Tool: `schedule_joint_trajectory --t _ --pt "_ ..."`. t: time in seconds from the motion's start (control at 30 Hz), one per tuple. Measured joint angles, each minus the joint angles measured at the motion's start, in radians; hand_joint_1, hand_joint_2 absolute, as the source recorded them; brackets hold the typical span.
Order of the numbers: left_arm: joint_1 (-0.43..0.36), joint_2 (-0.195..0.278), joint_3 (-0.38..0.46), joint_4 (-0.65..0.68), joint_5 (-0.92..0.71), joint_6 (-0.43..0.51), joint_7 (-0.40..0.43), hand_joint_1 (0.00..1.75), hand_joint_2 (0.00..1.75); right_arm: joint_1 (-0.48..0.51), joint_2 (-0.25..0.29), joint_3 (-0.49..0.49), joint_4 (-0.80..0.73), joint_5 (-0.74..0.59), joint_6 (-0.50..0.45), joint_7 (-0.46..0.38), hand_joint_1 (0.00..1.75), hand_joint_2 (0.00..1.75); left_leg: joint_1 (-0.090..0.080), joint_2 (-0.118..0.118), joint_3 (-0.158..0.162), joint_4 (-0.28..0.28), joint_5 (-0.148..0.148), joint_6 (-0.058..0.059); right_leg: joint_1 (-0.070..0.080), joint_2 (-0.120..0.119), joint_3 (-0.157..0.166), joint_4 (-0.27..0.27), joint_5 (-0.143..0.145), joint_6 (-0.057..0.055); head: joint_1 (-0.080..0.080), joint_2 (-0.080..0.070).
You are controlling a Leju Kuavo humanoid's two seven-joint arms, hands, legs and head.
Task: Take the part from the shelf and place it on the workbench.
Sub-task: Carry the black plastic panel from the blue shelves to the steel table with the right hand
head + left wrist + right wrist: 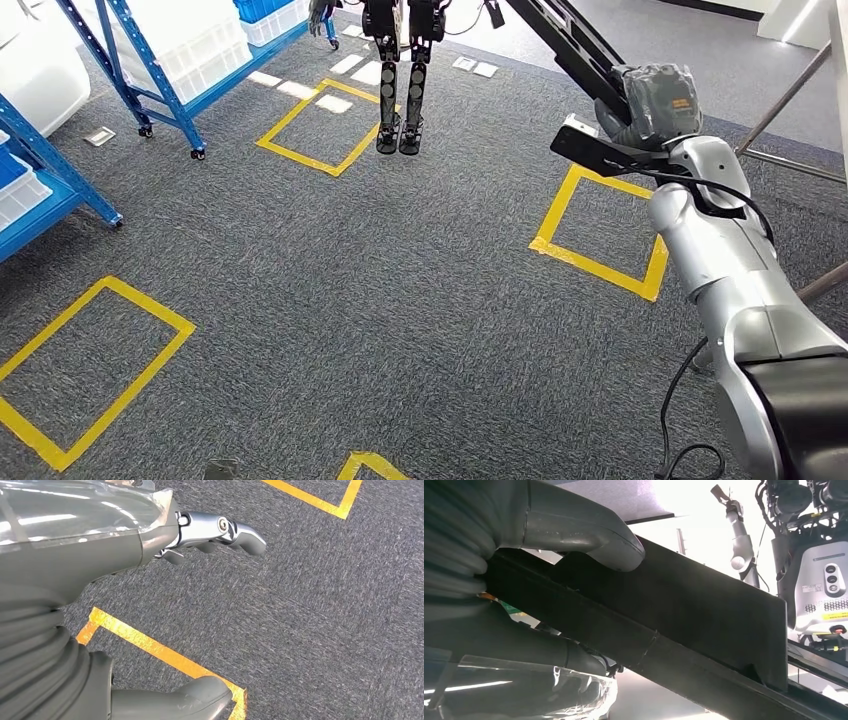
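The right robot hand (650,105) is gripping a long black part (575,45) at the right of the scene, its thumb (589,532) pressing on one flat face of the part (684,610) while its darker fingers (544,652) are wrapping the opposite side. The part is stretching away from the right robot hand toward the far middle of the scene, raised above the floor and slanting. The silver right arm (735,290) is reaching in from the near right corner, with a black cable (675,400) hanging beside it.

The left robot hand (150,550) is hanging over the grey carpet (400,300) with nothing in it, its fingers (220,530) held apart from the thumb (185,702) and slightly bent.

Yellow tape squares are marking the carpet: one (600,230) just beyond the right arm, one (85,365) at the near left, and one (320,125) at the far middle. At the right edge of that far square, the dark legs of another robot (400,75) are standing. A blue shelf on wheels (165,75) is standing at the far left, carrying white bins (205,45), and a second blue shelf (45,190) is showing at the left edge. Seen from the right wrist, another robot's pale body (819,590) and raised arm (739,535) are standing beyond the part.
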Motion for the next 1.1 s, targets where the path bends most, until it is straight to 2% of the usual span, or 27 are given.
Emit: schedule_joint_trajectory --t 1.1 --pt "0.0 -0.003 0.001 0.0 -0.013 0.0 0.0 0.0 1.75 0.001 -0.016 0.0 0.0 -0.005 -0.002 0.002 1.69 1.75 0.0 0.0 -0.05 0.045 -0.003 0.004 0.0 0.0 -0.052 0.045 0.0 0.0 0.0 0.0"
